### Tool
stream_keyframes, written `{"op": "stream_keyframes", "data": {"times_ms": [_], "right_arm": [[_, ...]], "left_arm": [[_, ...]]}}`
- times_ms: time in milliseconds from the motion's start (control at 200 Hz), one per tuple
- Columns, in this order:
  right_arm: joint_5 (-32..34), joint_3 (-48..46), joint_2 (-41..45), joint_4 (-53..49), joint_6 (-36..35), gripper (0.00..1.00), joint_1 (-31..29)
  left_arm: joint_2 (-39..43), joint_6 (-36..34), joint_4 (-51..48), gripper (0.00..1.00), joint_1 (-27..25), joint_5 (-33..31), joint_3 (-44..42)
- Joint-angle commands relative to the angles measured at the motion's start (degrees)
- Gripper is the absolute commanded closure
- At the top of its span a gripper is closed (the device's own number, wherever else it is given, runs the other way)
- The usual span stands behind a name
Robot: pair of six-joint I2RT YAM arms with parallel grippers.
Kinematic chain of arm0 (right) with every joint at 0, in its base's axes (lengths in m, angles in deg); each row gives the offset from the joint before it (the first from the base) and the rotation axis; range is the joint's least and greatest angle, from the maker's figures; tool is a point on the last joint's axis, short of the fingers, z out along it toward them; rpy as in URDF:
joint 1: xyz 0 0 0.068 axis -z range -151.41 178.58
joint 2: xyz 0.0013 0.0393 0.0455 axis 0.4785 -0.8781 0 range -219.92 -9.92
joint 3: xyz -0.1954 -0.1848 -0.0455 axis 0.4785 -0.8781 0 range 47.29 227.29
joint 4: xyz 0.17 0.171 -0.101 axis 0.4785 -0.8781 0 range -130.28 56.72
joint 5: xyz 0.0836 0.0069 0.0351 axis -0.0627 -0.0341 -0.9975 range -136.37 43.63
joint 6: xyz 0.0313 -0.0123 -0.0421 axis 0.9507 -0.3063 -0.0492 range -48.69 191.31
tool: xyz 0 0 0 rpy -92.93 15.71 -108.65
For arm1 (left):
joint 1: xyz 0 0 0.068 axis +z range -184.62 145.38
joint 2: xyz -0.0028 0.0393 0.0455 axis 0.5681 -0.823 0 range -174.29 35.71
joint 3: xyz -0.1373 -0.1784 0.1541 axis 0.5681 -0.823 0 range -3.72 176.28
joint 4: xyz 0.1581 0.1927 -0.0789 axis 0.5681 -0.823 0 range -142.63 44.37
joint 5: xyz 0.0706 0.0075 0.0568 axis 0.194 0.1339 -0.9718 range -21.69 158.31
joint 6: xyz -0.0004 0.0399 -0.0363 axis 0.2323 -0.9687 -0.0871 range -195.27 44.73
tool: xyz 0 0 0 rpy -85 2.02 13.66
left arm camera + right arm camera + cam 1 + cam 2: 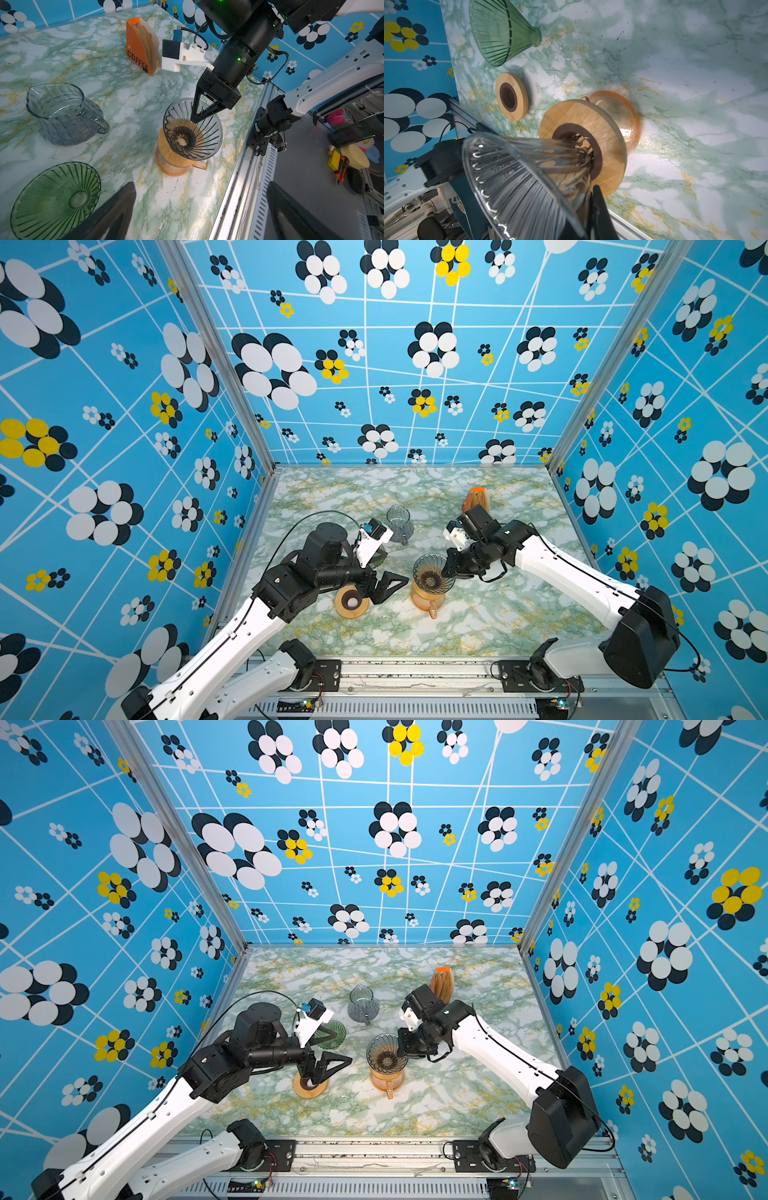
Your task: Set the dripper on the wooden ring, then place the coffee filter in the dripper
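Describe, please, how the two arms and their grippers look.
Both the left arm and right arm have white link shells, black joints and thin black cables. A white camera mount sits at each wrist. The left gripper and right gripper are black, with triangular open-frame fingers.

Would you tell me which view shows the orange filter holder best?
The left wrist view: the orange filter holder is close, its COFFEE lettering and filters readable. Both top views show it small at the back, partly behind the right arm. The right wrist view misses it.
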Motion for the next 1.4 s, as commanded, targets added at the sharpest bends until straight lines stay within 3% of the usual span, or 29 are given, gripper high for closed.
{"op": "stream_keyframes", "data": {"times_ms": [0, 885, 1395], "right_arm": [[0.45, -0.60, -0.26, -0.33, 0.08, 0.90, -0.37], [-0.12, -1.53, 0.30, 0.60, 0.71, 0.82, -0.44], [-0.06, 2.88, -1.01, -2.42, -0.34, 0.86, -0.46]], "left_arm": [[0.07, 0.29, -0.08, 0.01, 0.49, 1.08, -0.54], [-0.27, 0.37, -0.04, 0.01, 0.61, 1.10, -0.54], [-0.14, 0.26, -0.29, 0.01, 0.66, 1.35, -0.45]]}}
